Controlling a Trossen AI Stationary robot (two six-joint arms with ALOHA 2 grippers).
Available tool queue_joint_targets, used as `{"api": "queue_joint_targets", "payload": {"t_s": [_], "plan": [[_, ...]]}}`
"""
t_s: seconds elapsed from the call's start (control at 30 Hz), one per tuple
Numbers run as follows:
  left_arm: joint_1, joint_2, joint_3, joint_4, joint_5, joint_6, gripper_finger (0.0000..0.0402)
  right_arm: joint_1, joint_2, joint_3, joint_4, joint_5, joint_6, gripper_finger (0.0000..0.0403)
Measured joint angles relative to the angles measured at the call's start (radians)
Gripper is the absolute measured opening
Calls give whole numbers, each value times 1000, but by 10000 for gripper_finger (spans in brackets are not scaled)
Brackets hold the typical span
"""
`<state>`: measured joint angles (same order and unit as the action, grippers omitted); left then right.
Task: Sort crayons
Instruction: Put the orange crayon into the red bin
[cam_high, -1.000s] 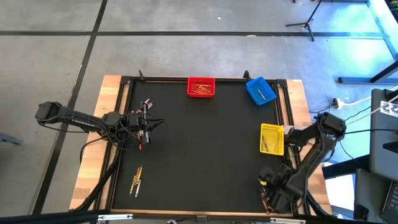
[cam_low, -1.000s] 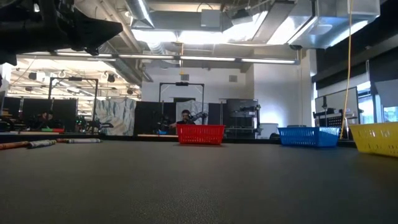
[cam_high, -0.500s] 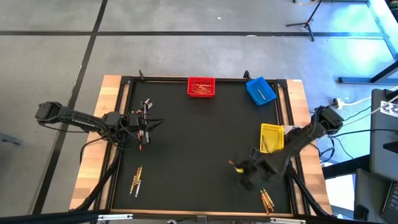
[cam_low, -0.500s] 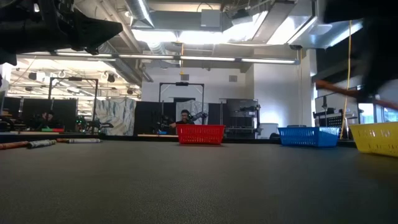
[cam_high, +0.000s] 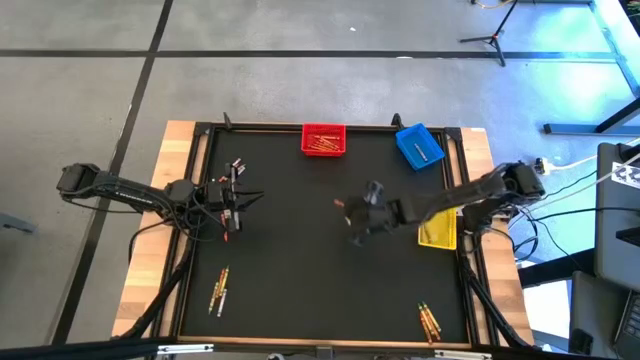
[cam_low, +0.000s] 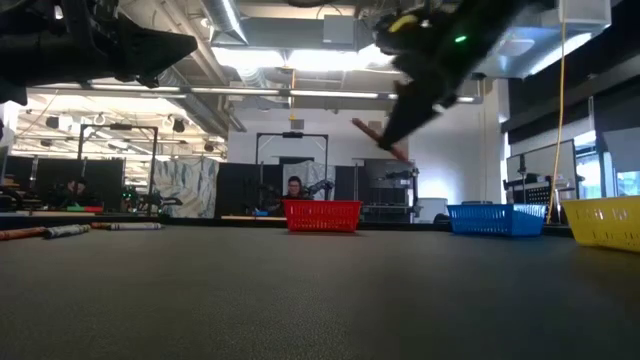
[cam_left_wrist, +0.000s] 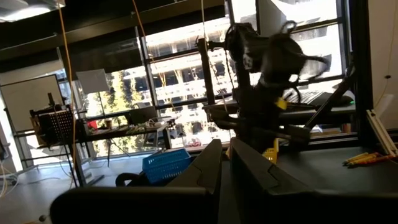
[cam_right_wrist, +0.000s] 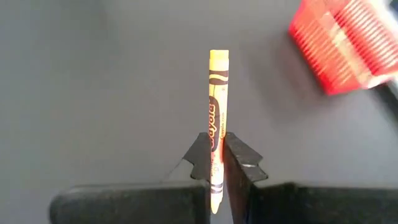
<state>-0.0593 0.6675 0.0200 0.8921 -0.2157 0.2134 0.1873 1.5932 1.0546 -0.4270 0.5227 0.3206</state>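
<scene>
An orange crayon with a dark-printed wrapper sticks out ahead of my right gripper, which is shut on it above the middle of the black mat. In the high view that gripper hangs right of centre; in the low view the crayon slants high above the table. My left gripper waits shut at the table's left side, its fingers together with nothing seen between them. Loose crayons lie flat on the mat at the far left, near left and near right. My right gripper pinches the orange crayon between its two fingers on the wrapper's lower half. The crayon runs across the fingers, not along them. Its longer end reaches out on one side of the fingers and a short end shows on the other. It is lifted clear of the mat and slants downward.
A red bin holding several crayons stands at the far edge, and a blue bin sits to its right. A yellow bin at the right edge is partly under my right arm. A person shows in the room behind the table.
My right gripper has swung from the table's near right corner toward its middle and far side, carrying the orange crayon lifted clear. It has rolled and tipped on the way. A few crayons it covered at the near right now lie in view.
</scene>
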Motion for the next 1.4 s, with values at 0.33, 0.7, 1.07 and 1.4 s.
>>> {"api": "queue_joint_targets", "payload": {"t_s": [0.33, 0.7, 1.07, 1.4], "plan": [[0, 0, 0, 0, -3, 0, 25, -292, 0, 0, 311, -71, -338, 16], [0, 0, 0, 2, -10, 7, 25, -572, 79, 1, 589, -284, -373, 17], [2, 0, 0, 0, -30, 12, 25, -696, 230, 1, 664, -351, -370, 17], [2, 0, 0, 0, -30, 26, 25, -692, 293, 1, 699, -351, -369, 17]]}}
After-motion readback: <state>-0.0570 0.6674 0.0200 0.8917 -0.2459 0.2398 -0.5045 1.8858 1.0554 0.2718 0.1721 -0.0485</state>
